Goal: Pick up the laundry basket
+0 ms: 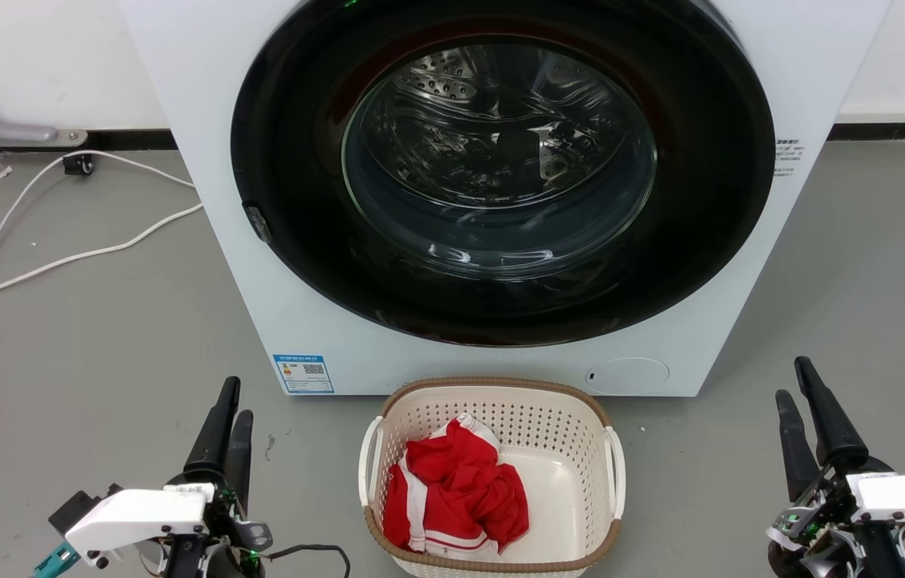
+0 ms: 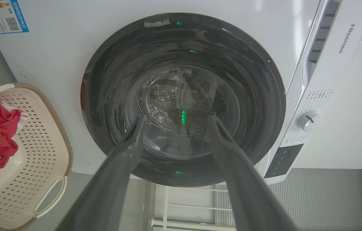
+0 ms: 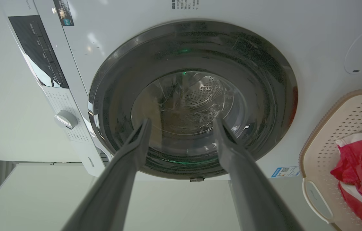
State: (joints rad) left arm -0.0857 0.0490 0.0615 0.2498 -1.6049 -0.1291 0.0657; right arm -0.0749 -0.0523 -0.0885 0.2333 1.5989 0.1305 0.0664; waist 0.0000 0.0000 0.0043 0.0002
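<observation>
The cream-white perforated plastic laundry basket with the brown woven-look rim [image 1: 492,384] is sitting on the smooth grey floor [image 1: 99,345], just in front of the big white front-loading washing machine [image 1: 195,104] and squarely between the two arms. A crumpled red-and-white garment [image 1: 456,490] is lying inside it, bunched toward the robot's left. The left gripper [image 1: 235,401] is hanging well apart from the basket on its left side, fingers spread and gripping nothing. In the left wrist view the machine's dark round glass door [image 2: 181,96] is showing between them. The right gripper [image 1: 792,381] is mirroring it on the other side, fingers parted and empty, well apart from the basket's white side handle [image 1: 617,474]. Over on the left, a white cable [image 1: 59,261] is snaking across the floor toward the white wall [image 1: 18,56], where a black skirting strip [image 1: 131,140] is running along the base. A blue label [image 1: 303,373] is showing low on the machine's front.
</observation>
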